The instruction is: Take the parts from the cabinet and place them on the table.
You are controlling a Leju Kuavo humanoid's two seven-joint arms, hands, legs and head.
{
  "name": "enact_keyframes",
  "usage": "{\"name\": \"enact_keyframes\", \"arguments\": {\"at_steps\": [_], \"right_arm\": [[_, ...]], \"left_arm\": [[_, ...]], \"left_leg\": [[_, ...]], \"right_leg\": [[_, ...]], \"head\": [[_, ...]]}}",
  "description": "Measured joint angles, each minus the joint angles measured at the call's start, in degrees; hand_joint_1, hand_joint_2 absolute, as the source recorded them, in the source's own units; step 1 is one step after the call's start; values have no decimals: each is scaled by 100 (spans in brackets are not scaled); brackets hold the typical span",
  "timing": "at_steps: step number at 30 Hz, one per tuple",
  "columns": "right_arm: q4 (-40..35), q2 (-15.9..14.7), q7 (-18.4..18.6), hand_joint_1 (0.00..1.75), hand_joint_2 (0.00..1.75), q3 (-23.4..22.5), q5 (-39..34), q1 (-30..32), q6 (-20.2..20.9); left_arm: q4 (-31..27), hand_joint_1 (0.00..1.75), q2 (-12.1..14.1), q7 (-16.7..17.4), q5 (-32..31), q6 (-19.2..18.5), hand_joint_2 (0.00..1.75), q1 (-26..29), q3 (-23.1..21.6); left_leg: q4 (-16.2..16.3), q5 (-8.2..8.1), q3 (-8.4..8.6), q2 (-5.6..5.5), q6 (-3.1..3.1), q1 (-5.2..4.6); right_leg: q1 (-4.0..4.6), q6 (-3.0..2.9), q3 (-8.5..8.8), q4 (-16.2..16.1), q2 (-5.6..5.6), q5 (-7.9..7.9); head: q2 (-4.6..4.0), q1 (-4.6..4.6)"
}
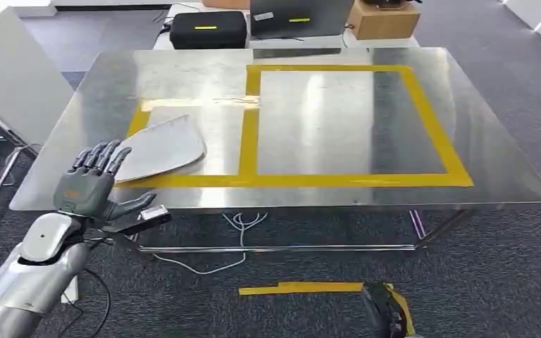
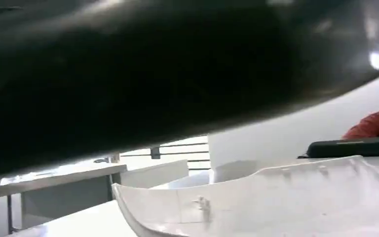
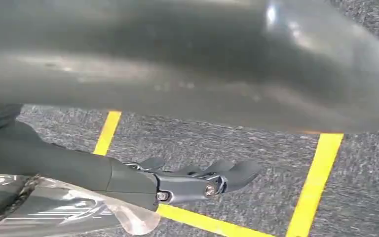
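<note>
Left hand (image 1: 93, 184) empty, fingers spread, just off surface (image 1: 324, 190) edge; grey part (image 1: 162, 149) beyond fingertips, long axis crosswise. Right hand (image 3: 197, 180) low, holding nothing.

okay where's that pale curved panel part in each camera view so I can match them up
Head view: the pale curved panel lies on the metal table, in the smaller taped box, just beyond the left hand.
Left wrist view: its white ribbed edge spans the lower part, seen close and low.
Right wrist view: not in it; carpet with yellow tape.
Shared landmark: the black case behind the table, also.
</note>
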Motion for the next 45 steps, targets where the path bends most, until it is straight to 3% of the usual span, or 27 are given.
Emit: {"name": "enact_keyframes", "arguments": {"at_steps": [1,4,5,7,9,10,12,14,15,16,17,20,21,24,25,26,27,29,30,32,35,36,37,39,41,43,45], "right_arm": [[0,0,0,0,0,0,-2,-15,0],[-2,0,0,0,0,0,0,-5,0],[-2,11,0,0,0,0,0,5,0],[-2,13,2,0,0,-2,0,-13,2],[-2,13,2,0,0,-7,-2,-12,-2],[-2,13,2,0,0,-7,-2,-9,-2],[-2,13,2,0,0,-7,-2,-4,2],[-2,13,2,0,0,-7,-2,-5,2],[-2,13,2,0,0,-7,-2,-8,2],[-4,15,2,0,0,-7,-2,-7,2],[-7,15,2,0,0,-9,-2,-10,2],[-7,13,2,0,0,-9,-2,3,2],[-7,13,2,0,0,-9,-2,3,2],[-7,13,2,0,0,-9,-2,4,2],[-7,15,2,0,0,-7,-2,5,4],[-7,15,4,0,0,-7,-2,10,4],[-7,15,2,0,0,-9,-2,14,2],[-7,13,2,0,0,-9,-4,8,-4],[-7,11,2,0,0,-9,-4,3,-7],[-17,11,0,0,0,-11,-15,-11,-13],[-13,11,-15,0,0,-31,-68,42,-48],[-11,13,-29,0,0,-46,-90,62,-70],[-11,7,-48,0,0,-70,-129,75,-105],[-11,7,-120,0,0,-144,-228,103,-177],[-7,-2,-194,0,0,-236,-336,158,-245],[-7,-2,-243,0,0,-313,-402,207,-273],[-4,-4,-273,0,0,-380,-448,248,-315]], "left_arm": [[-2,0,0,0,-2,2,0,-9,0],[-4,0,-9,0,-44,-2,0,-32,-15],[-4,0,-7,0,-48,-2,0,-26,-22],[-4,0,-7,0,-52,2,0,-20,-37],[-4,0,-9,7,-52,2,0,-22,-48],[-2,0,-9,7,-55,2,0,-13,-55],[-4,0,-9,7,-55,2,0,-4,-68],[-4,0,-9,7,-55,2,0,-9,-79],[-7,0,-9,7,-55,2,0,-17,-83],[-18,0,-9,7,-55,4,0,-35,-85],[-39,0,-9,7,-55,9,0,-42,-90],[-39,0,-9,7,-57,7,0,-40,-96],[-39,0,-17,7,-57,7,0,-49,-98],[-44,0,-44,7,-66,9,0,-53,-103],[-44,0,-57,7,-63,9,0,-50,-105],[-44,0,-68,11,-44,15,0,-31,-105],[-46,0,-90,11,11,31,0,10,-105],[-63,0,-114,-15,160,68,0,131,-105],[-89,0,-138,-41,259,83,0,197,-103],[-173,0,-188,-138,495,123,0,357,-92],[-192,0,-341,-401,1294,129,0,717,-51],[-192,0,-404,-508,1643,107,0,913,-4],[-186,0,-468,-665,2091,81,0,1106,68],[-37,0,-648,-1017,2996,-7,0,1425,292],[469,0,-840,-1437,3923,-276,0,1632,597],[1000,0,-984,-1738,4475,-521,0,1828,930],[1623,0,-1084,-1952,4785,-720,0,1869,1282]], "left_leg": [[25,19,-61,1,-29,-31],[31,174,-115,3,-128,-24],[51,196,-139,-17,-166,-26],[394,-310,-306,-3,-224,-7],[1262,-917,-522,2,-268,12],[1654,-1065,-589,1,-274,12],[1749,-890,-439,1,-252,10],[991,-513,119,1,-191,2],[487,-450,467,2,-151,-9],[55,-636,725,4,-116,-42],[-82,-644,778,5,-99,-53],[-111,-493,666,5,16,-84],[-158,-401,642,28,59,-43],[-155,-196,377,29,149,-43],[-150,-127,283,29,148,-46],[-142,-53,182,28,143,-46],[-135,13,87,28,133,-45],[-99,130,-93,25,93,-36],[-76,176,-165,22,63,-33],[-14,246,-265,27,5,-71],[-32,419,-300,21,-61,-75],[-12,355,-322,18,-95,-58],[93,112,-363,18,-141,-51],[891,-619,-542,17,-188,-36],[1684,-946,-651,17,-194,-31],[1678,-674,-465,17,-155,-32],[822,-331,155,18,-33,-60]], "right_leg": [[21,-12,256,-334,20,-128],[42,-112,185,-383,29,-117],[7,-204,60,-419,-3,-52],[-5,-321,25,-410,-30,50],[12,-337,-118,-403,-42,169],[20,-339,-195,-396,-48,226],[35,-335,-353,-367,-60,326],[47,-316,-490,-337,-64,413],[48,-298,-527,-326,-63,455],[66,-266,-567,-319,-64,500],[62,-226,-584,-326,-69,557],[46,-121,-613,-402,-73,728],[30,-92,-645,-355,-51,605],[29,-52,-1024,696,-16,-395],[29,-35,-1127,1124,-17,-577],[27,-25,-1154,1409,-17,-594],[25,-15,-1052,1429,-16,-448],[22,-20,-532,848,-16,-24],[18,-28,-165,365,-13,26],[25,-55,480,-510,52,-245],[35,-124,379,-480,42,-199],[-4,-191,327,-491,17,-135],[-2,-250,283,-487,12,-91],[16,-299,153,-478,10,9],[45,-312,10,-460,-21,109],[79,-318,-158,-427,-25,191],[123,-315,-303,-393,-35,269]], "head": [[0,4],[0,-5],[0,0],[0,-37],[0,-35],[0,-42],[0,-39],[0,-39],[0,-42],[0,-42],[0,-24],[0,-46],[0,-52],[0,-26],[0,-24],[0,-20],[0,-26],[0,-26],[0,-22],[0,-22],[0,-9],[0,-15],[0,-35],[0,-48],[0,-39],[0,-44],[0,-39]]}}
